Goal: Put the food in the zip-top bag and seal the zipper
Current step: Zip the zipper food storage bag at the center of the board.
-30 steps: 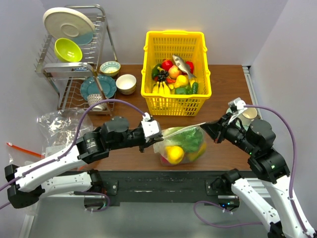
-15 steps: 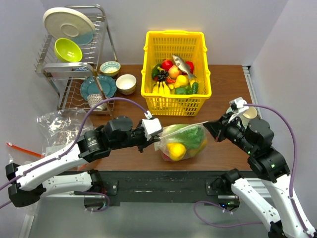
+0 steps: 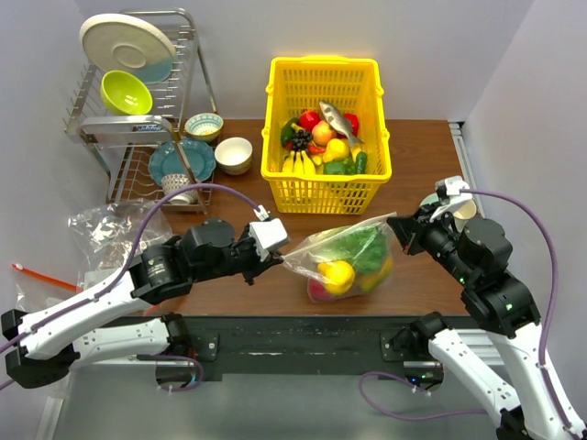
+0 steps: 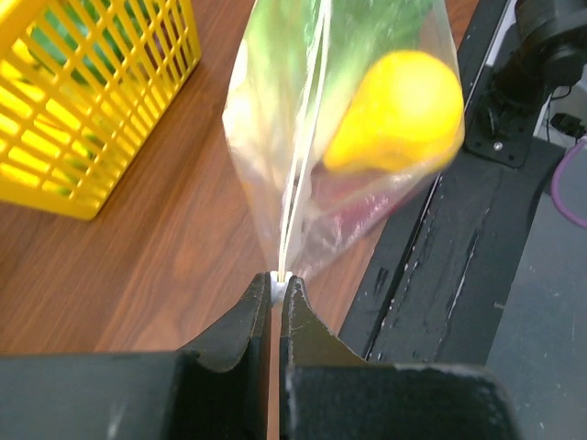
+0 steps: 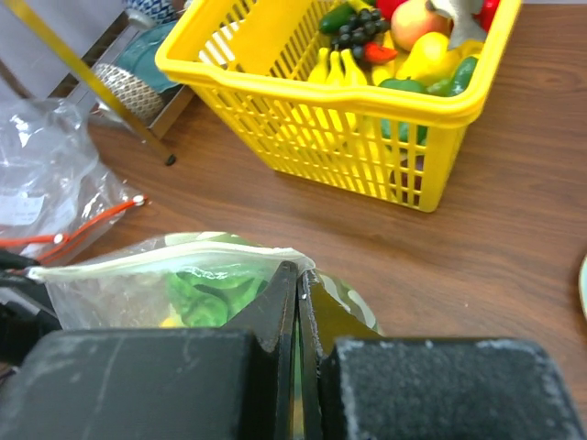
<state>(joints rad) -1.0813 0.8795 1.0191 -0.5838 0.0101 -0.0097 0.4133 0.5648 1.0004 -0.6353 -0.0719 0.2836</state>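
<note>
On the brown worktop point(image 3: 422, 156), just near of the yellow basket point(image 3: 321, 194), the zip-top bag point(image 3: 344, 261) is stretched between the 2 arms, close to the near edge. The left gripper point(image 4: 280, 284) is clamped on the bag's left corner and the right gripper point(image 5: 298, 275) is pinched on its right corner. The food sits inside: green lettuce point(image 3: 362, 246) and a yellow piece point(image 3: 337, 273). The zipper point(image 3: 339, 234) runs taut along the top edge.

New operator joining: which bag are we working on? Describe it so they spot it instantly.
Find the yellow basket. Just in front of it, nearer the arms, a clear bag is stretched between the left gripper and the right gripper. Unlike the crumpled bags lying by the dish rack, it holds a yellow fruit and green lettuce.
</note>
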